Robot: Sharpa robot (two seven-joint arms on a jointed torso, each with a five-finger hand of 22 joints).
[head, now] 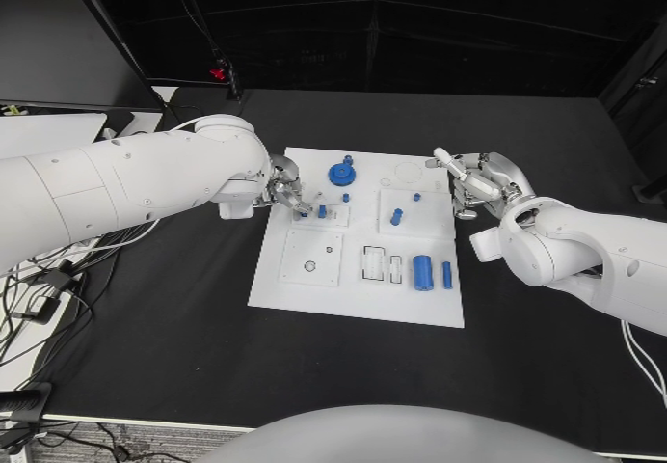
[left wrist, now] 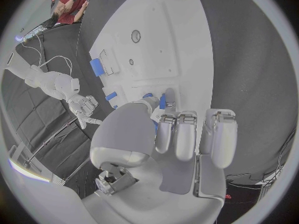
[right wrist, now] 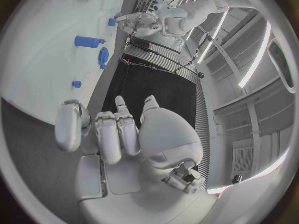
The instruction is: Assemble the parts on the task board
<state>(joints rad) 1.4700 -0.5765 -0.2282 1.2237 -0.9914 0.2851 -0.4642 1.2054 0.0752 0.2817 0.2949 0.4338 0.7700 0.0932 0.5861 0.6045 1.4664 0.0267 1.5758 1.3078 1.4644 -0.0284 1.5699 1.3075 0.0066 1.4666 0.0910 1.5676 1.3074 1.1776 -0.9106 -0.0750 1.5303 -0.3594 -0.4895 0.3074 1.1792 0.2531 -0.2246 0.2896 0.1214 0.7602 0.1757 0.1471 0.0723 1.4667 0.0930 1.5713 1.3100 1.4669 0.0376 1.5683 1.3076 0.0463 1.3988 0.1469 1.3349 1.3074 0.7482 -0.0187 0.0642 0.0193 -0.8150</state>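
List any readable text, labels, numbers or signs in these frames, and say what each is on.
None can be read.
The task board bears only outlines and cut-outs, no legible print.
The blue parts carry no markings that can be made out.
The left hand and right hand show no readable label or brand.

Flat white rectangular task board (head: pixel 356 289); small blue plastic parts (head: pixel 421 268), incl. round blue gear (head: pixel 342 174); matte black table (head: pixel 167 328); glossy white arms w/ silver metal hands (head: pixel 474 183).
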